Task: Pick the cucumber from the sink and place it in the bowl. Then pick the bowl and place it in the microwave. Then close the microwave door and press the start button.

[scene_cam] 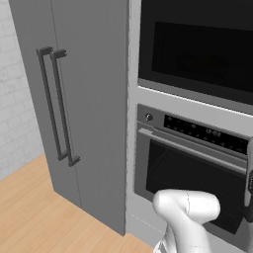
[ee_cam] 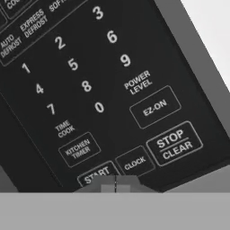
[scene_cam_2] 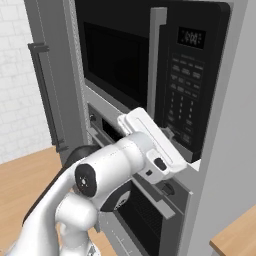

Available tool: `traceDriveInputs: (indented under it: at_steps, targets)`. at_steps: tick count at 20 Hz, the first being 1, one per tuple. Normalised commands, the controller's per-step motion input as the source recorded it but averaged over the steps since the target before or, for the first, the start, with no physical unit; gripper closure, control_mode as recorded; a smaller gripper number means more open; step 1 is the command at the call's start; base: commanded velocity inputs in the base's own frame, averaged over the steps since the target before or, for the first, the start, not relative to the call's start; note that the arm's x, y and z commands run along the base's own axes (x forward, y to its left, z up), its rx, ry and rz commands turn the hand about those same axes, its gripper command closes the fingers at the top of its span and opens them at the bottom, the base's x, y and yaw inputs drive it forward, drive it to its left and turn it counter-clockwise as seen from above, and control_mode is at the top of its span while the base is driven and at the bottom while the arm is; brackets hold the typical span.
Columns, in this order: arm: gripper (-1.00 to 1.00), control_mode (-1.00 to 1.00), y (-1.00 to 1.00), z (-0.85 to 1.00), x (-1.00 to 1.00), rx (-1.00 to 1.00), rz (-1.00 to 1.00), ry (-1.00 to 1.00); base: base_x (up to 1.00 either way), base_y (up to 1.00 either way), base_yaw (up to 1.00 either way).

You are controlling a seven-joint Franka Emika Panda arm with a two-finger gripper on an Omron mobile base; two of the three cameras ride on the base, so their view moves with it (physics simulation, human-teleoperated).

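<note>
The microwave door [scene_cam_2: 117,57] is closed, and its black window hides the cavity, so neither the bowl nor the cucumber can be made out. In the left base view the microwave [scene_cam: 197,49] is cut off at the top and right edges, and the keypad strip lies outside that frame. The oven [scene_cam: 190,173] beneath it is partly covered by the arm's white elbow.

In the right base view the arm rises from the lower left, bends at a dark joint, and stretches its white hand up and to the right toward the lower end of the keypad strip [scene_cam_2: 184,90]. The hand's own body blocks the tips there.

In the hand view the fingers [ee_cam: 115,185] are pressed together with only a thin seam between them, holding nothing. They sit right at the bottom edge of the START button [ee_cam: 96,174], which they partly cover. CLOCK [ee_cam: 134,163] and STOP CLEAR [ee_cam: 174,144] lie just beside it; upper keypad labels are cropped.
</note>
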Motion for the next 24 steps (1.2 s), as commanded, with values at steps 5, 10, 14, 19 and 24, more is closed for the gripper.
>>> traceDriveInputs:
  at_steps: [5, 10, 14, 19, 24]
  targets:
    - [1.0, -1.0, -0.07, -0.02, 0.04, 0.01, 0.0, 0.0, 0.0, 0.0, 0.0]
    - [1.0, -1.0, 0.29, -0.1, -0.16, 0.0, -0.02, -0.05, 0.0, 0.0, 0.0]
    - [1.0, -1.0, 0.14, -0.01, 0.21, 0.0, -0.04, -0.01, 0.0, 0.0, 0.0]
    - [1.0, -1.0, 0.0, 0.0, 0.4, 0.0, -0.02, 0.0, 0.0, 0.0, 0.0]
    - [1.0, -1.0, -0.29, 0.0, 0.44, 0.05, 0.0, 0.0, 0.0, 0.0, 0.0]
